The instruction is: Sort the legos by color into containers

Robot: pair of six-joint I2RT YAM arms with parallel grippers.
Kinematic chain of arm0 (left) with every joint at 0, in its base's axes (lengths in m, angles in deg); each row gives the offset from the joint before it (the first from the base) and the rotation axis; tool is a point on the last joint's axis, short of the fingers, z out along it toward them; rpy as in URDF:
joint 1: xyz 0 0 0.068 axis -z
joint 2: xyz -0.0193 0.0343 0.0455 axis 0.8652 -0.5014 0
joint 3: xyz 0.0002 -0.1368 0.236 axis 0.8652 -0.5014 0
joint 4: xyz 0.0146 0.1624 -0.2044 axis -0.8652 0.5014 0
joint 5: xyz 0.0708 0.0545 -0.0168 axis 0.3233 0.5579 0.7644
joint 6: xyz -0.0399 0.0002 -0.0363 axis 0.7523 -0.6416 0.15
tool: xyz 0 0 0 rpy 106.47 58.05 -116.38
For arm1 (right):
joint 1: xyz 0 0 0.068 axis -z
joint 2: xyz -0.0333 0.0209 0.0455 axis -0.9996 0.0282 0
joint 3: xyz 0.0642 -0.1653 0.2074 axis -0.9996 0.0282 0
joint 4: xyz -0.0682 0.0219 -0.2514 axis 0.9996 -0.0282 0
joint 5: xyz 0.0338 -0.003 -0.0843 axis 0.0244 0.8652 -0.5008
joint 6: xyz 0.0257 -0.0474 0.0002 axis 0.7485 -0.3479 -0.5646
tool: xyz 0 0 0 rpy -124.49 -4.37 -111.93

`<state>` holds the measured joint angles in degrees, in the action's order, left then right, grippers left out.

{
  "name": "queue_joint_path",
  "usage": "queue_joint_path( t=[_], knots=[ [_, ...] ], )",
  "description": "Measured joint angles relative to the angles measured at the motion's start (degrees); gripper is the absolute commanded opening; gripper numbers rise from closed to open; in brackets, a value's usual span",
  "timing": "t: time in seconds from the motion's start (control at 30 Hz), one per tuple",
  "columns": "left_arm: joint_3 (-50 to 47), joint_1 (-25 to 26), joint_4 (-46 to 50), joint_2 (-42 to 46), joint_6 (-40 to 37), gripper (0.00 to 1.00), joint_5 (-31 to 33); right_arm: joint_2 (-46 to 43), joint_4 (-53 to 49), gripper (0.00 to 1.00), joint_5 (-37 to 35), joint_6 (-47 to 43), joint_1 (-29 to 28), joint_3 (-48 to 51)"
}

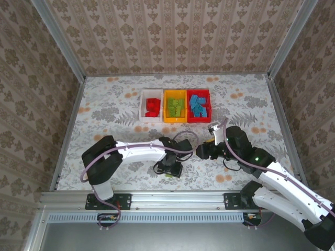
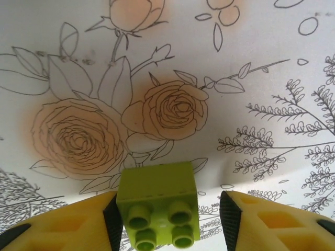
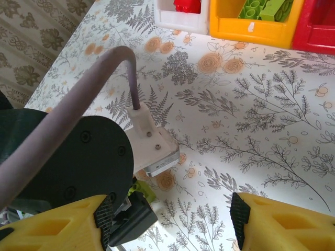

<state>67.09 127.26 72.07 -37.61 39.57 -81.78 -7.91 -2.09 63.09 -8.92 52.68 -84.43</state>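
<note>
A lime green lego (image 2: 158,209) lies studs-toward-camera on the floral table between the fingers of my left gripper (image 2: 170,219). The left pad touches it and the right pad stands apart, so the gripper is open around it. In the top view the left gripper (image 1: 168,168) is low near the front edge. My right gripper (image 1: 201,151) hovers open and empty just to its right, and from its wrist (image 3: 170,222) a sliver of the green lego (image 3: 140,187) peeks under the left arm. At the back, the white bin (image 1: 143,106) holds red legos, the yellow-orange bin (image 1: 175,119) green ones, the red bin (image 1: 199,120) blue ones.
The left arm's black wrist and purple cable (image 3: 99,78) crowd the left of the right wrist view. The three bins stand side by side at mid-back, with open floral table (image 1: 115,130) between them and the arms. Patterned walls enclose the table.
</note>
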Motion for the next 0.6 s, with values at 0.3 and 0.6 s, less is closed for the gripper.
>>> queue_joint_path(
  t=[0.3,0.6],
  knots=[
    [-0.4,-0.3,-0.9,-0.8,0.0,0.36,-0.3,0.0,-0.1,0.64,0.4,0.0,0.3,0.2],
    [0.5,-0.5,0.7,-0.8,-0.3,0.32,1.2,-0.7,-0.1,0.64,0.9,0.0,1.3,0.4]
  ],
)
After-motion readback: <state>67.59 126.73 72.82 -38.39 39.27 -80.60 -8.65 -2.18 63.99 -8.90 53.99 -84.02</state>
